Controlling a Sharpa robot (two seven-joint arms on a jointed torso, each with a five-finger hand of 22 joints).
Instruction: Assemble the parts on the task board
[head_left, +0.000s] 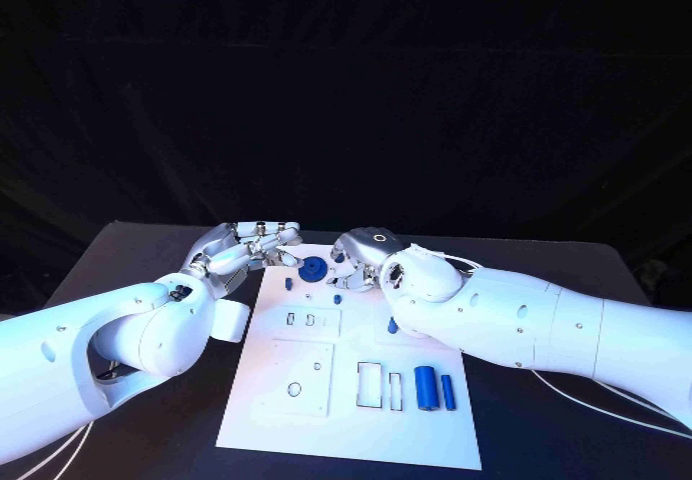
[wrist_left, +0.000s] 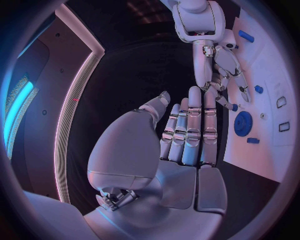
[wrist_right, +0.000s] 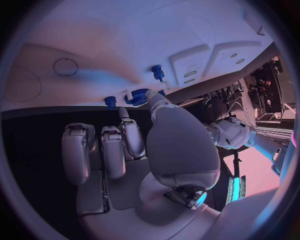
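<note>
The white task board (head_left: 346, 410) lies in the middle of the black table. A blue gear (head_left: 313, 266) stands near its far edge, also visible as the gear (wrist_left: 242, 122) and the gear (wrist_right: 139, 96). My right hand (head_left: 368, 255) reaches down beside the gear, thumb and a fingertip close to its rim; whether they grip it is hidden. A small blue peg (wrist_right: 110, 101) sits just past those fingers. My left hand (head_left: 245, 245) hovers at the board's far left corner, its fingers (wrist_left: 187, 135) straight and holding nothing. Two blue cylinders (head_left: 426, 387) lie at the near right.
The board has rectangular slots (head_left: 378, 385), a round hole (head_left: 294, 388) and small raised plates (head_left: 307, 320). More small blue pieces stand on it, one (head_left: 392, 325) by my right forearm and one (wrist_right: 158, 73) further in. White cables (head_left: 606, 405) trail on the table at the right.
</note>
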